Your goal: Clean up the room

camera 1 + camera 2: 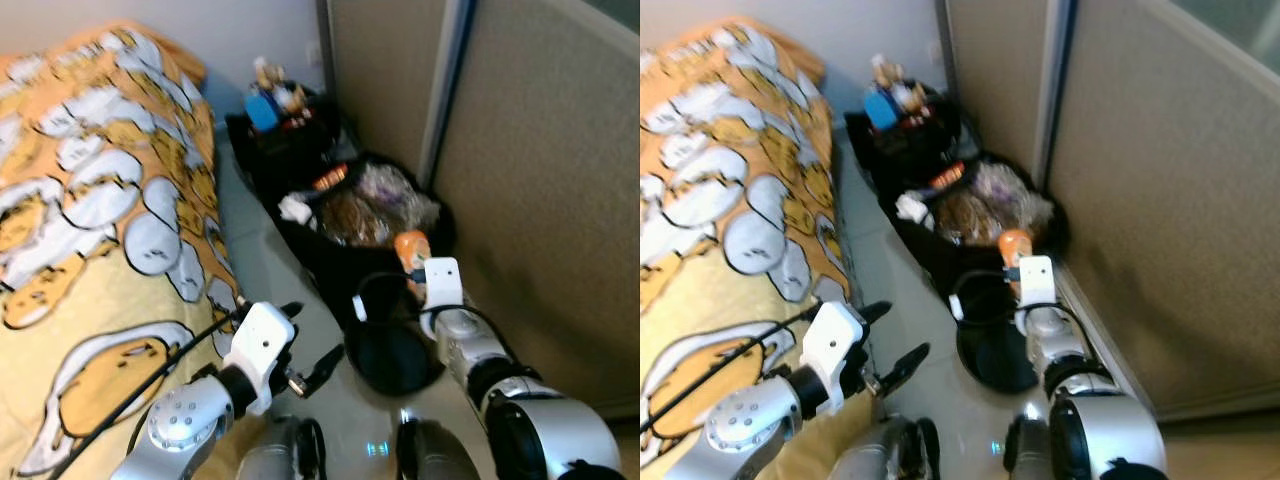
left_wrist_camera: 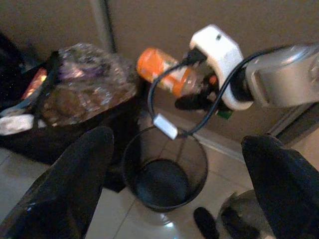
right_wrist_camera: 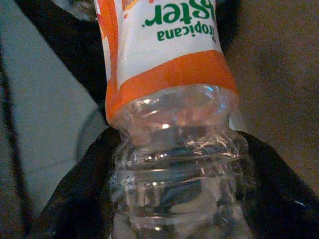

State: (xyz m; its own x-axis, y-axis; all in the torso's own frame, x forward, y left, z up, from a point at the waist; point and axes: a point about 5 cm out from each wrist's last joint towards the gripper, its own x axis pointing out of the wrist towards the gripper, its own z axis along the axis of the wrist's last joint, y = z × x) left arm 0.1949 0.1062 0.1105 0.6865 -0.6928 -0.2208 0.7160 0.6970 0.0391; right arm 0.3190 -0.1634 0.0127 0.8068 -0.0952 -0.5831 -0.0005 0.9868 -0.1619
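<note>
My right gripper (image 1: 416,272) is shut on a clear plastic bottle (image 3: 169,99) with an orange and white label. The bottle (image 1: 411,246) hangs tilted just above the far rim of a round black mesh bin (image 1: 386,372) standing on the pale floor. In the left wrist view the bottle (image 2: 164,72) sits above the bin (image 2: 133,181), whose inside looks dark. My left gripper (image 1: 310,338) is open and holds nothing. It hovers beside the bed's edge, to the left of the bin.
A bed with an orange and yellow cartoon blanket (image 1: 90,200) fills the left. A black bag of crinkled wrappers (image 1: 375,210) lies behind the bin, and a black crate of small items (image 1: 275,115) stands beyond it. A beige partition wall (image 1: 540,180) closes the right.
</note>
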